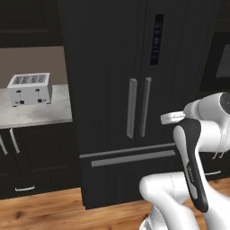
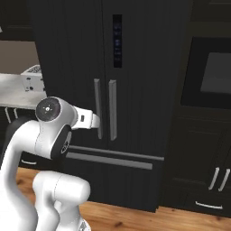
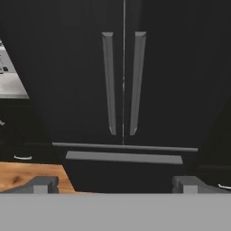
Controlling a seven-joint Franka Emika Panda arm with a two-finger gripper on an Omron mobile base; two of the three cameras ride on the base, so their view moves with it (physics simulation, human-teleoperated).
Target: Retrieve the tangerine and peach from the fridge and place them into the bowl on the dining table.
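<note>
In the left base view we see the fridge [image 1: 134, 99] with both doors closed, so the tangerine and peach must be inside, hidden. A toaster [image 1: 30, 88] stands on the worktop [image 1: 36, 112]. The right base view adds an oven [image 2: 210, 72]. In the hand view our pincer [image 3: 115, 184] is wide, handles [image 3: 122, 83] straight ahead; we risk catching both bars

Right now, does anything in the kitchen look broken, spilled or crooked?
Nothing stands out. The fridge has both doors shut, its grey bar handles straight and side by side, and its drawer closed. The toaster sits upright on the counter. The gripper is open and holds nothing.
</note>
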